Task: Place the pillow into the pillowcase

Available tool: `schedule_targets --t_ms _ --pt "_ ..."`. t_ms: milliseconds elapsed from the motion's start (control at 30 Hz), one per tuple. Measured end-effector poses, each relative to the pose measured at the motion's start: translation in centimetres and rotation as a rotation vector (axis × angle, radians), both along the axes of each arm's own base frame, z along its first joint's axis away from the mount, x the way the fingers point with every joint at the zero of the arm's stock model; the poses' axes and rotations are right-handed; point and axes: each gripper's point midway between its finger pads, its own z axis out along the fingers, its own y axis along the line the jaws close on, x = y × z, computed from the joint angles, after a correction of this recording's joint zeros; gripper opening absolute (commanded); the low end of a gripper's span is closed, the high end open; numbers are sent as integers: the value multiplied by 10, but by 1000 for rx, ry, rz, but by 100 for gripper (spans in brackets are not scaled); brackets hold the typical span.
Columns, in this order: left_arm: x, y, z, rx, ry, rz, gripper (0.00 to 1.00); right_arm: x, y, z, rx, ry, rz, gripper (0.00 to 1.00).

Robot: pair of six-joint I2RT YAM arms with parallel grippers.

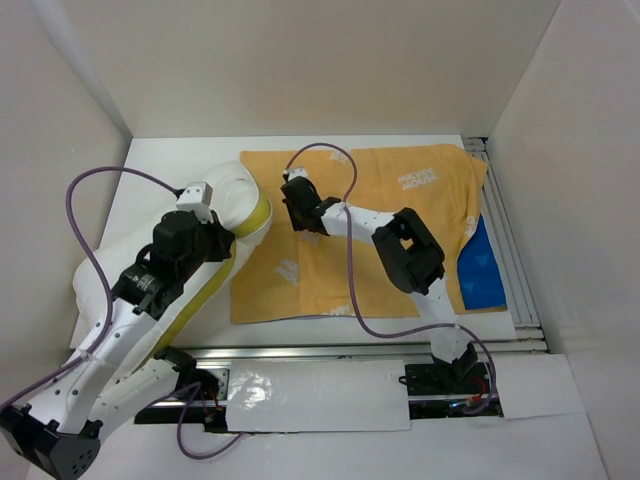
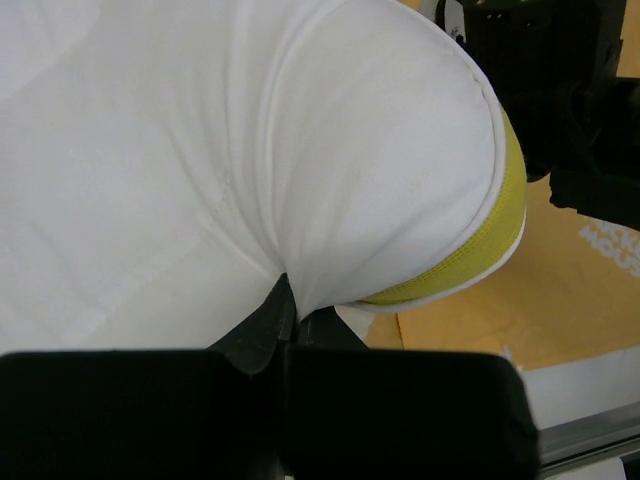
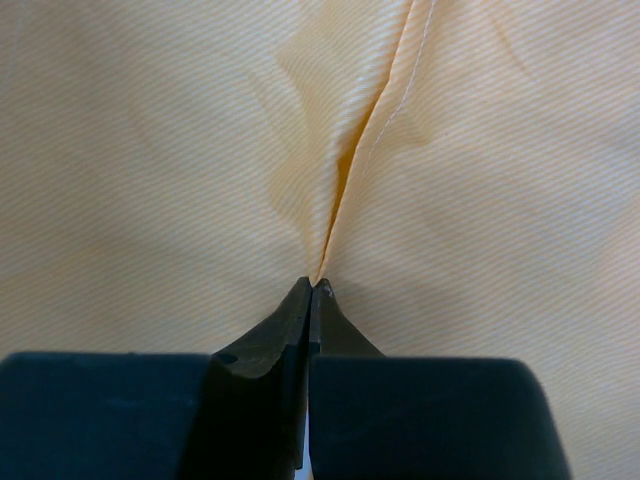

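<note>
The white pillow [image 1: 228,192] with yellow edge trim lies at the left, partly under my left arm. My left gripper [image 1: 205,215] is shut on a pinch of the pillow [image 2: 300,150]. The pillowcase [image 1: 390,240] lies flat, orange side up, with a blue corner [image 1: 484,262] showing at the right. My right gripper [image 1: 296,200] is shut on a fold of the pillowcase [image 3: 330,200] near its left edge, close to the pillow's end. The right gripper's black body shows in the left wrist view [image 2: 560,100].
White walls enclose the table on three sides. A metal rail [image 1: 510,250] runs along the right side and another [image 1: 380,349] along the near edge. White sheets [image 1: 320,395] lie by the arm bases.
</note>
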Motion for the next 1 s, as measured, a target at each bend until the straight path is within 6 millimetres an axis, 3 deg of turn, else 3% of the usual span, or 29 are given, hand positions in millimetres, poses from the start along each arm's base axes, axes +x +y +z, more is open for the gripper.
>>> schedule_targets --t_ms 100,133,267,300,400,467,633,700,767,900,933,1000 --pt "2 -1 -3 7 11 -1 0 4 -3 3 21 6 5 5" --pt "4 -2 -6 11 18 -2 0 1 -4 4 32 10 15 17" --pt "9 -5 -9 14 25 -10 0 -20 -9 9 47 46 59 33" --pt "10 -5 -9 14 24 -10 0 -23 -9 14 56 48 69 43" --pt "12 -6 -8 12 15 -11 0 -26 -8 27 76 39 85 57" --pt "13 -7 -7 10 9 -10 0 -28 -9 31 71 38 88 61" --pt "15 -7 -9 8 5 -10 0 -38 -15 21 20 59 78 61" --pt "15 -7 -10 8 5 -10 0 -44 -16 17 -7 64 73 54" --pt "15 -8 -11 8 5 -10 0 -47 -18 14 -29 68 69 36" --pt "16 -8 -11 16 2 -15 0 -49 -26 12 -69 66 24 12" --pt "17 -8 -11 21 -1 -18 0 -49 -29 12 -77 65 9 0" --pt "18 -8 -11 25 -1 -20 0 -48 -34 11 -87 60 -22 0"
